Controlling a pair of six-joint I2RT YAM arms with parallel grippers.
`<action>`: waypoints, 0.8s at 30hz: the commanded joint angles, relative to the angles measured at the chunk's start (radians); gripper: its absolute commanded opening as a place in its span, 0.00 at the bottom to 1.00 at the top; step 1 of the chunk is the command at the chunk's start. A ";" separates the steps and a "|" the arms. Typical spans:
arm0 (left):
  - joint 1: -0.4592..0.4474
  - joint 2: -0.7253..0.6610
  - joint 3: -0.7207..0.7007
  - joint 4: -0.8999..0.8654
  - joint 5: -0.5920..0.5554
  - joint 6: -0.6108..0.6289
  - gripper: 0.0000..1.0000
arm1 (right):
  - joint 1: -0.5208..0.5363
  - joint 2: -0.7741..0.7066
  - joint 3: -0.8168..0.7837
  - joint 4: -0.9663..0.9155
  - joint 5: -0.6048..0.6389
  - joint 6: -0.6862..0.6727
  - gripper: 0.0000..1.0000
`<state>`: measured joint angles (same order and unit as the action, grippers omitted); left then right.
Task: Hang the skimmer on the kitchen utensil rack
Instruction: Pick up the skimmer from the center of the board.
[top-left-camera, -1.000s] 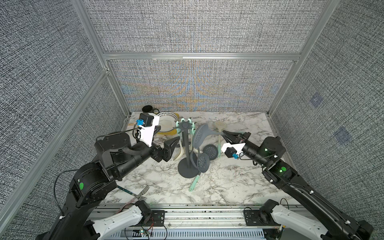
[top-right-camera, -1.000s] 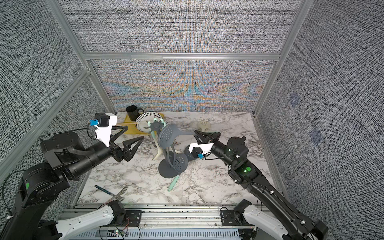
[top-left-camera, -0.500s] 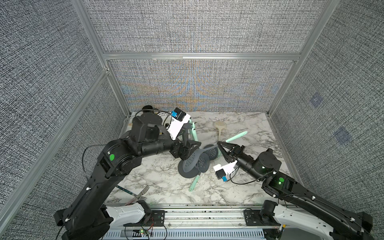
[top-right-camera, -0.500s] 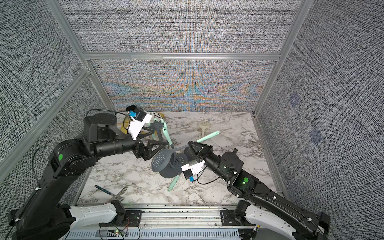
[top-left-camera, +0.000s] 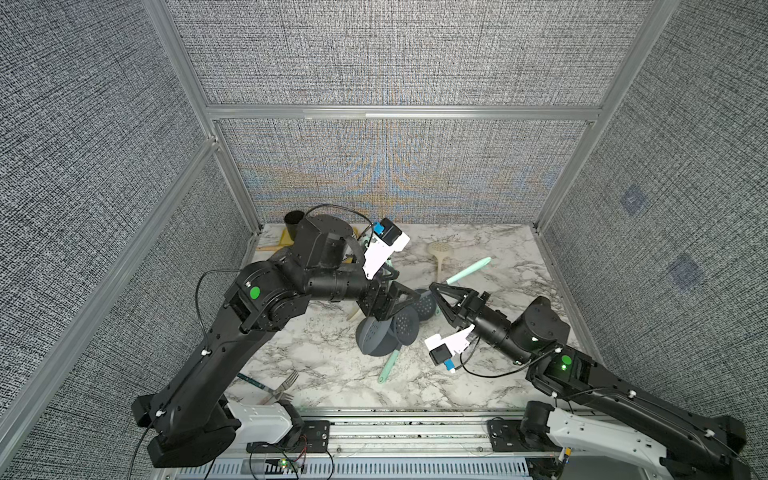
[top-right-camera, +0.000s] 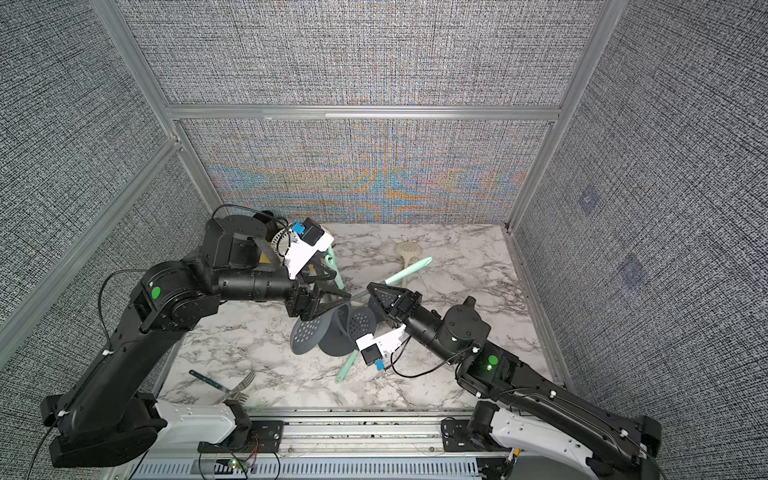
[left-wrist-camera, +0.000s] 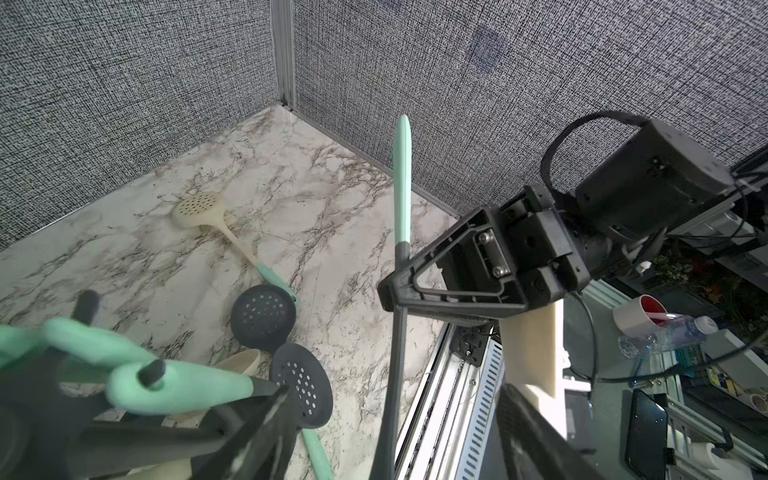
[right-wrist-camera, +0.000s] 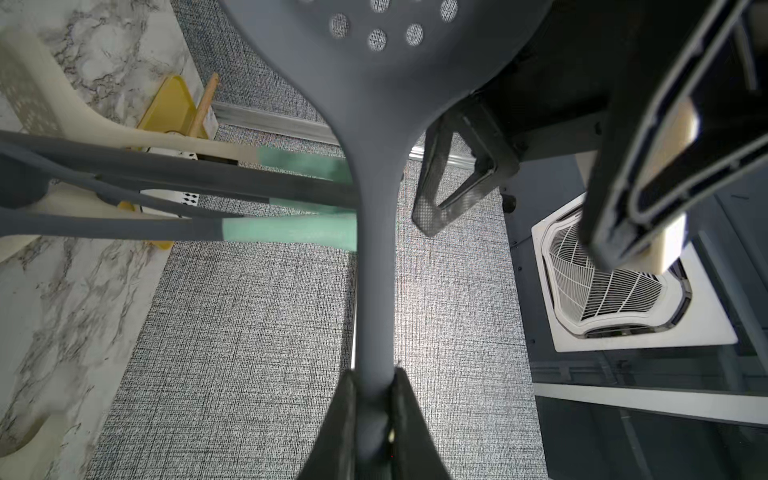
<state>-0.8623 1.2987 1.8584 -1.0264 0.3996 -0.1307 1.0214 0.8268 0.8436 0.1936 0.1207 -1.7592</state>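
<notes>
No readable lettering, brand or number anywhere, tbh. Closest thing to a sign: a plain green round dot on the left arm and a green light on the right arm, both blank. Also a short row of tiny black diamond marks on a white strip in the right wrist view. Label on the plastic bottle off beyond the table: way too blurry to make out.
</notes>
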 joint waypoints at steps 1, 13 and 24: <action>0.000 0.002 -0.014 -0.022 0.013 0.014 0.77 | 0.016 0.010 0.021 0.052 -0.012 0.001 0.00; 0.000 0.039 -0.038 -0.076 0.024 0.038 0.52 | 0.041 0.034 0.047 0.048 -0.007 -0.021 0.00; 0.000 0.074 -0.043 -0.124 0.040 0.062 0.25 | 0.056 0.049 0.072 0.010 0.007 -0.051 0.00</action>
<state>-0.8635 1.3689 1.8175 -1.1015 0.4568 -0.0906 1.0760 0.8791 0.9016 0.1501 0.1188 -1.8179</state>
